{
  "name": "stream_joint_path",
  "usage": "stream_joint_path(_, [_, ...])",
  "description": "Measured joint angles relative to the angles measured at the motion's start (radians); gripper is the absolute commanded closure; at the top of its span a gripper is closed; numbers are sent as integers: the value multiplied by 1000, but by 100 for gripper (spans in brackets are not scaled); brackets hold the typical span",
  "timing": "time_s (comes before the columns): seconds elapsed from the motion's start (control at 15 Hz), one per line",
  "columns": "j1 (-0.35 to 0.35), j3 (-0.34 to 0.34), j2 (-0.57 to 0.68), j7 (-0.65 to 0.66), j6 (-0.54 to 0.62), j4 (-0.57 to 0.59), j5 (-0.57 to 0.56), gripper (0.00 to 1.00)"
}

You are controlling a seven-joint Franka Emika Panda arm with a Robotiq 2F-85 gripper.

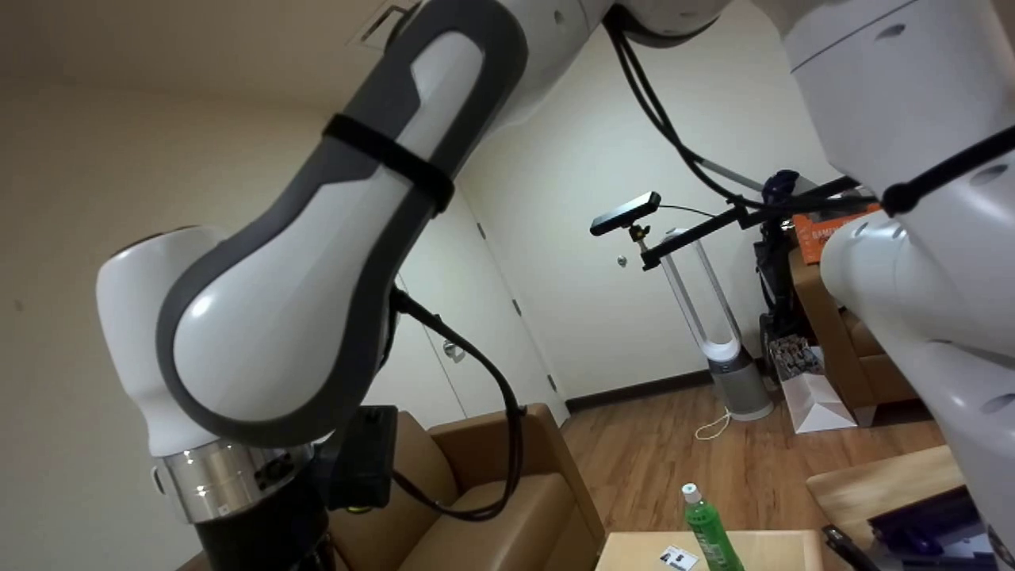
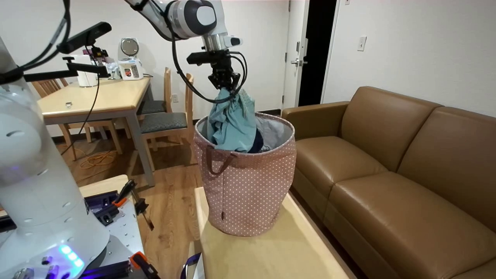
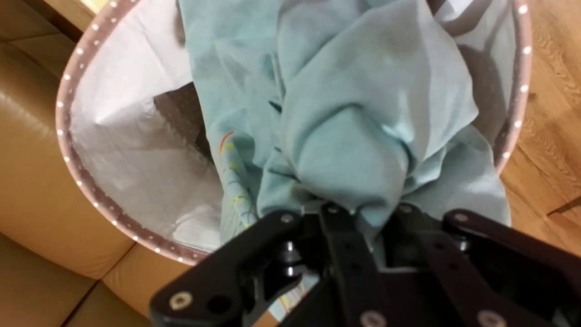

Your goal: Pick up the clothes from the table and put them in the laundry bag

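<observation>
One teal cloth [image 2: 232, 124] hangs from the pincer [image 2: 225, 86], which is clamped on its bunched top. Below the pincer gapes the bag [image 2: 252, 190], the cloth's lower part inside its mouth, beside a navy item [image 2: 257, 142]. The bag stands on the desk [image 2: 267, 257]; a tag [image 2: 223, 216] low on it is too tiny to read. Well away from the pincer, an orange box [image 1: 829, 231] carries letters that look like "RAMEN", and a green bottle [image 1: 711, 531] has an illegible label.

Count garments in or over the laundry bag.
1 for sure: the teal garment, held in the gripper, its lower part inside the laundry bag. The navy patch beside it may be another; more could be hidden inside.
</observation>
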Motion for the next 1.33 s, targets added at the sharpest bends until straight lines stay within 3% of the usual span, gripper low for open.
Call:
stream_joint_path(0.13, [0, 2, 6, -16, -24, 0, 36, 92])
stream_joint_path(0.47, [1, 4, 10, -40, -210, 27, 125, 93])
stream_joint_path(0.53, [1, 4, 11, -40, -235, 34, 130, 92])
stream_joint_path(0.6, [1, 4, 11, -43, -248, 39, 138, 84])
stream_joint_path(0.8, [1, 4, 14, -50, -250, 47, 149, 84])
stream_joint_path(0.87, [1, 4, 14, -50, -250, 47, 149, 91])
stream_joint_path(1.33, [1, 5, 19, -63, -261, 46, 162, 91])
